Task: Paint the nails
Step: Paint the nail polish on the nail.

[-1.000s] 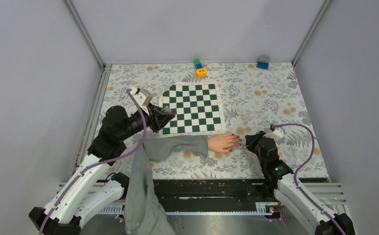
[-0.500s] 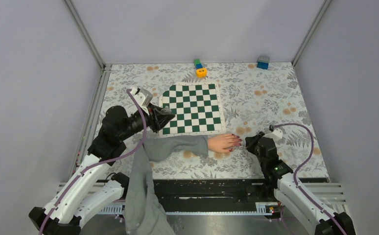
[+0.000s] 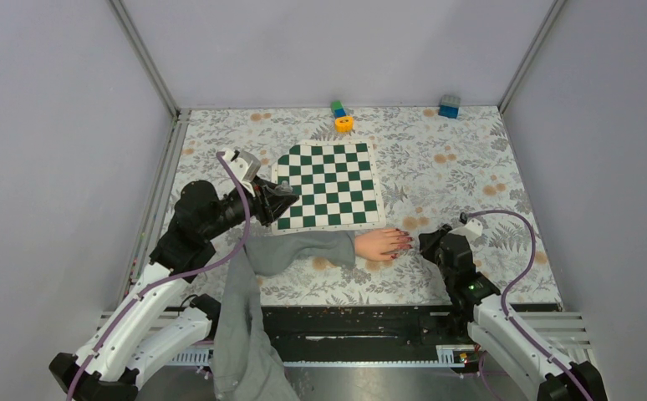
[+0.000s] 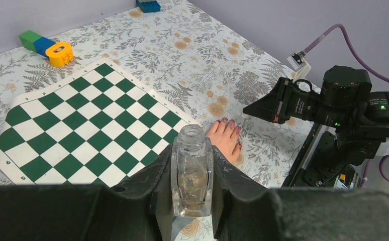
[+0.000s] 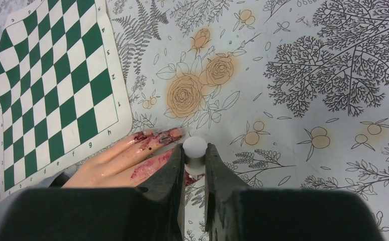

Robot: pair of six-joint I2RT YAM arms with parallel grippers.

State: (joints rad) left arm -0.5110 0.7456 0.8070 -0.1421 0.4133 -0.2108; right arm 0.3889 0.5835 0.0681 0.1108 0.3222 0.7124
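Observation:
A pale hand (image 3: 377, 244) in a grey sleeve (image 3: 299, 250) lies flat on the floral table, fingers pointing right. The nails (image 5: 174, 133) are dark red, and red polish is smeared along the fingers (image 5: 147, 168). My right gripper (image 5: 195, 154) is shut on a white brush cap (image 5: 194, 146), right at the fingertips and low over the table. My left gripper (image 4: 192, 150) is shut on a clear glass polish bottle (image 4: 192, 175) with its neck uncapped, held above the sleeve near the chessboard's near left corner. The brush itself is hidden under the cap.
A green and white chessboard mat (image 3: 328, 185) lies just behind the hand. Yellow, green and blue blocks (image 3: 341, 117) and a blue block (image 3: 449, 106) sit at the far edge. Grey walls close in the table on three sides.

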